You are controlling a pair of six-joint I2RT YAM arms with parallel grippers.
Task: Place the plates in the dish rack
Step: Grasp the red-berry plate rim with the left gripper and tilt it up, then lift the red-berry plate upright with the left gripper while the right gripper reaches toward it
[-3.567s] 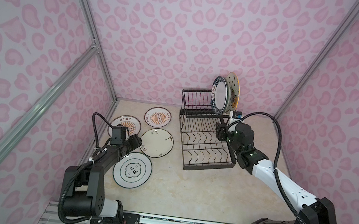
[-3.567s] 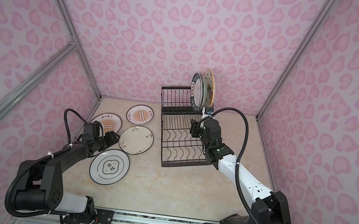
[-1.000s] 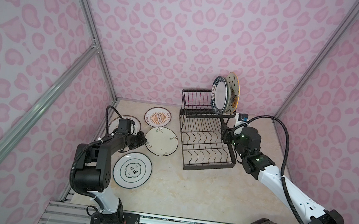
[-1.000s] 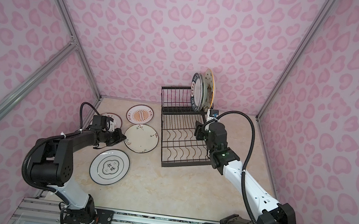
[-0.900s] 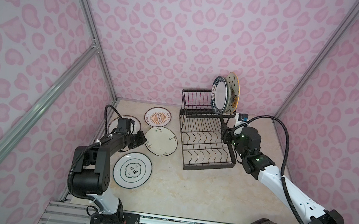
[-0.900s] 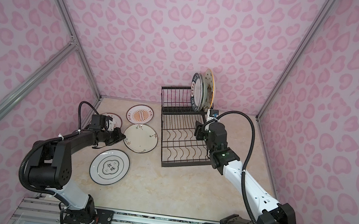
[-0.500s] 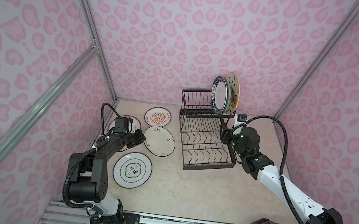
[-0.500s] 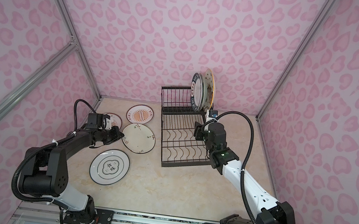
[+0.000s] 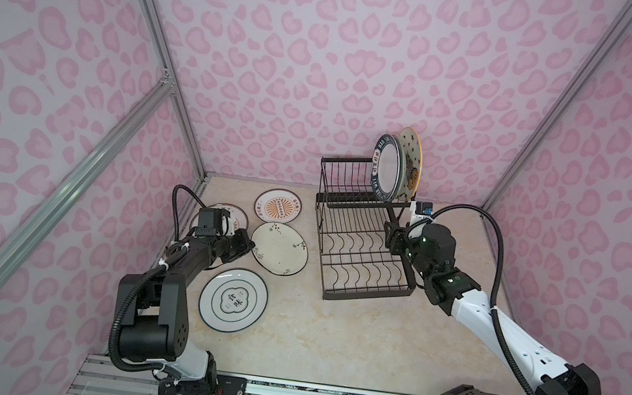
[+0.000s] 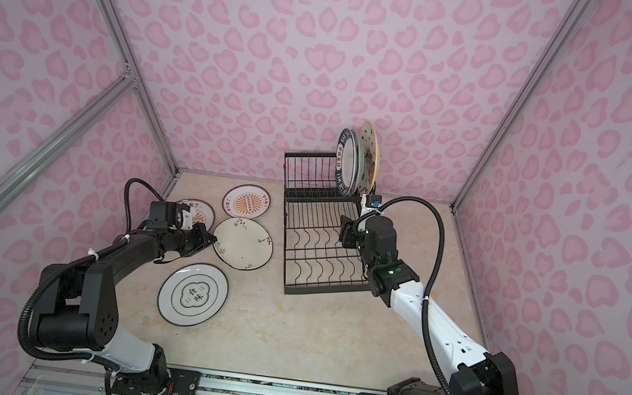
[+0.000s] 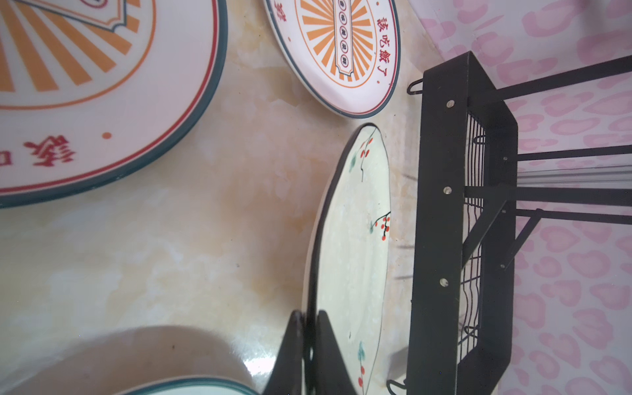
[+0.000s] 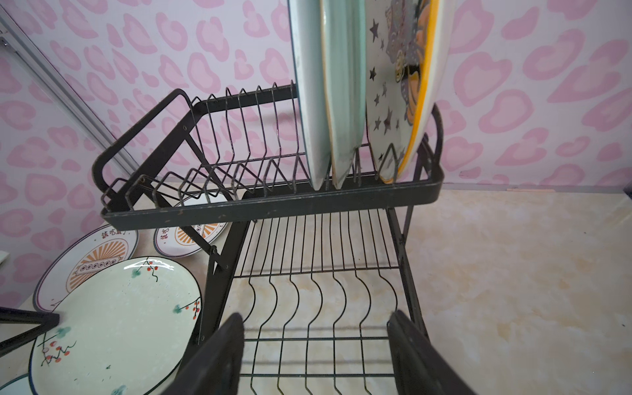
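The left jaws clamp the near rim of the cream branch plate (image 9: 279, 249), which runs straight out ahead of them toward the dish rack (image 9: 361, 236) just beyond, where the right jaws hang wide apart, empty.

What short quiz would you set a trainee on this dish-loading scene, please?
1. True or false: the left gripper is shut on the rim of the cream round ceramic plate with the berry-branch pattern.
2. How many plates stand upright in the black metal wire dish rack, in its upper basket?
3. The right gripper is: A) clamped on a plate; B) open, holding nothing; C) resting on the tabletop.
Key: 1 true; 2 three; 3 B.
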